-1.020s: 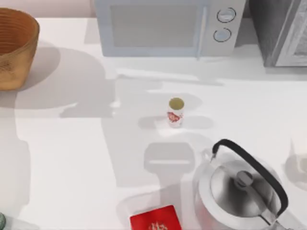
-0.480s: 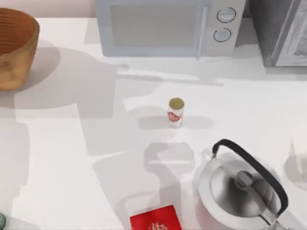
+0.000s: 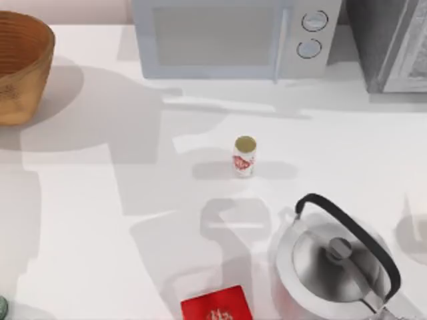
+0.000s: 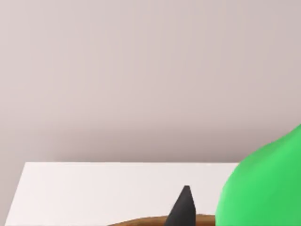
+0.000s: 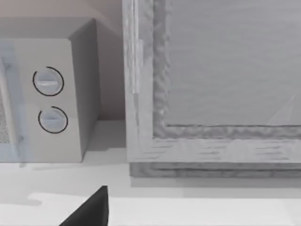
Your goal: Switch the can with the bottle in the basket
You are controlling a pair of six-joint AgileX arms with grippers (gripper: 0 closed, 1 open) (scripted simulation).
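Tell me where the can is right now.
In the top view the can stands upright near the middle of the table, in front of the microwave and behind the kettle, apart from both, well right of the basket.

bare white tabletop [image 3: 93, 220] lies open all around the small white red-printed can [image 3: 245, 157]. toward the camera from the can stand a large steel kettle with black handle [image 3: 337, 263] and a flat red box [image 3: 216, 305]; behind it, a white microwave [image 3: 233, 37].
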